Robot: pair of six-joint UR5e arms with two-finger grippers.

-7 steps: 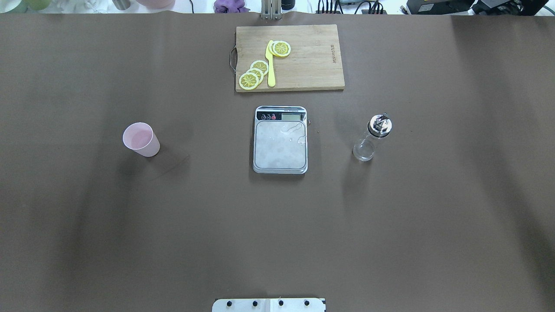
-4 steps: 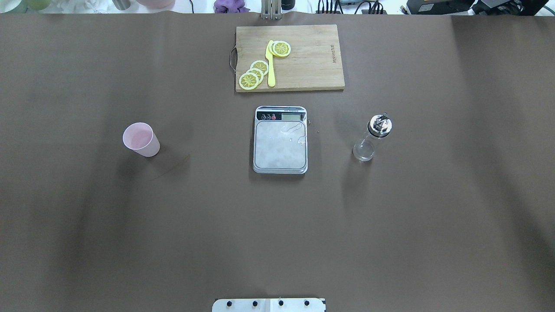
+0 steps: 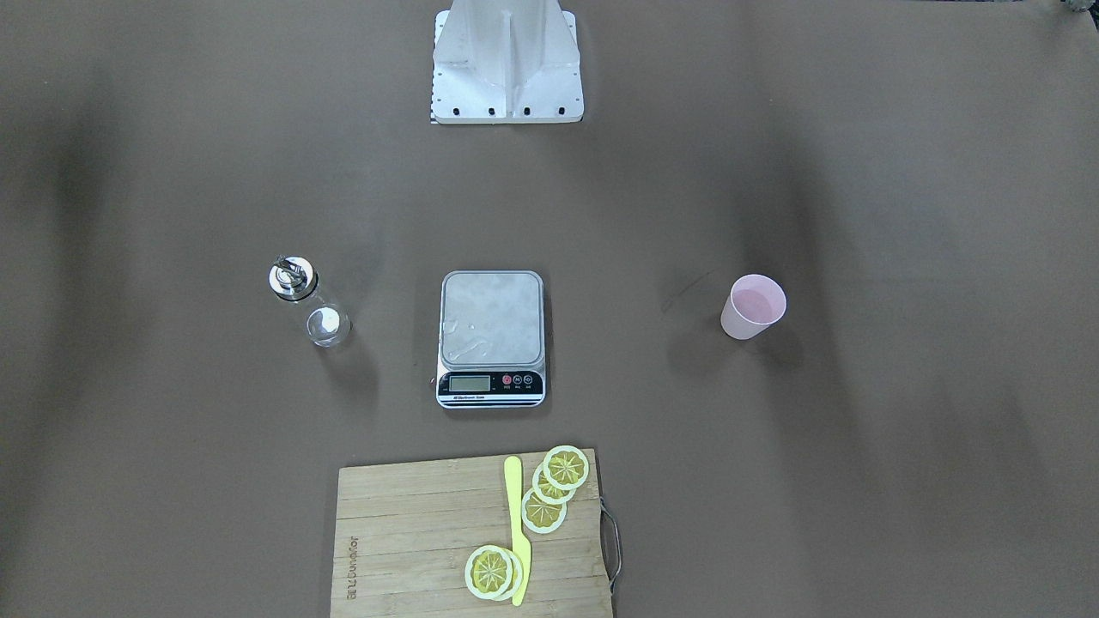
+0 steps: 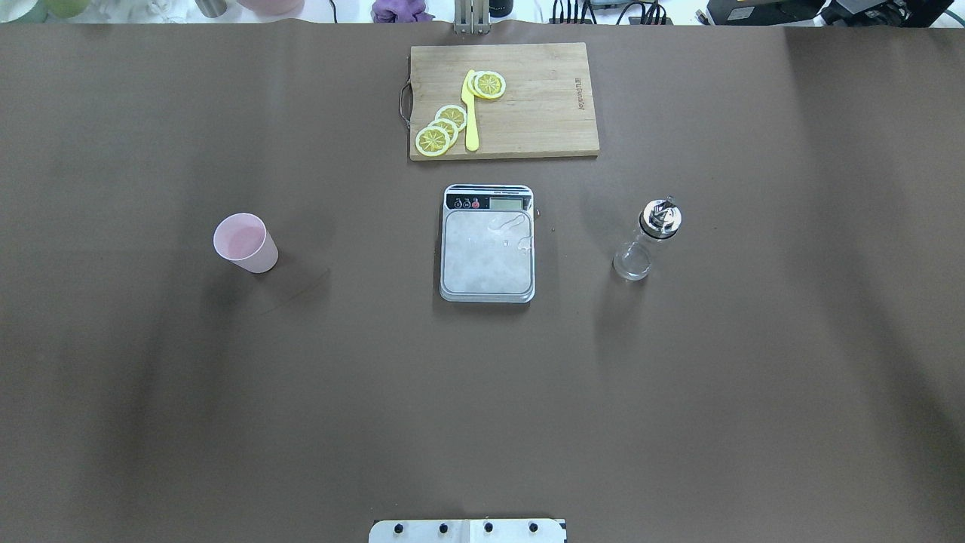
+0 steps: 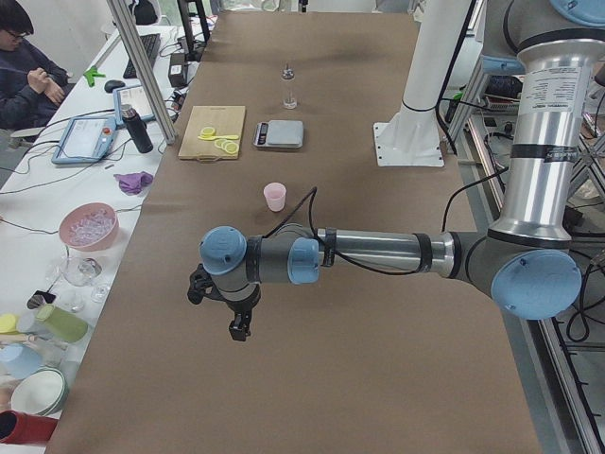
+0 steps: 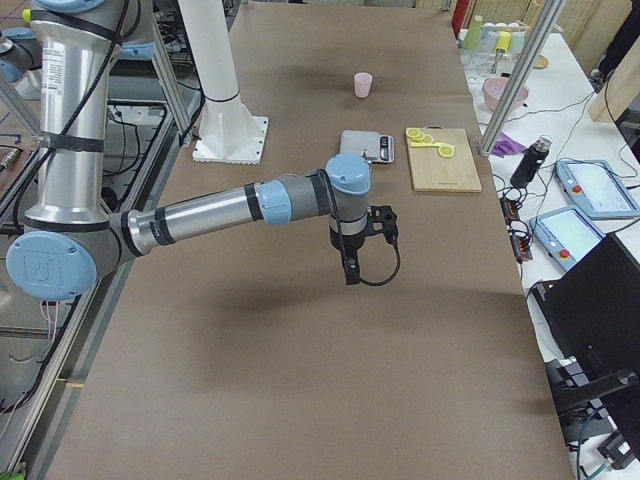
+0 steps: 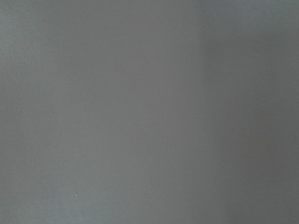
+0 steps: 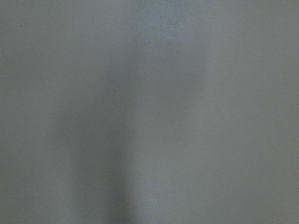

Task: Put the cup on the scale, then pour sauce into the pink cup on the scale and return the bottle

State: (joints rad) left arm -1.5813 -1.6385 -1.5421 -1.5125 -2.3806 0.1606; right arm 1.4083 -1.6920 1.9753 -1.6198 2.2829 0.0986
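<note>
The pale pink cup stands upright on the brown table, well to the left of the scale in the overhead view. The scale's steel platform is bare, with a wet smear on it. The clear glass bottle with a metal pourer stands upright to the scale's right. My left gripper hangs over bare table, nearer the camera than the cup. My right gripper hangs over bare table, short of the scale. I cannot tell if either is open or shut.
A wooden cutting board with lemon slices and a yellow knife lies just beyond the scale. The robot's base stands at the near table edge. Bowls, cups and tablets crowd a side bench, where a person sits.
</note>
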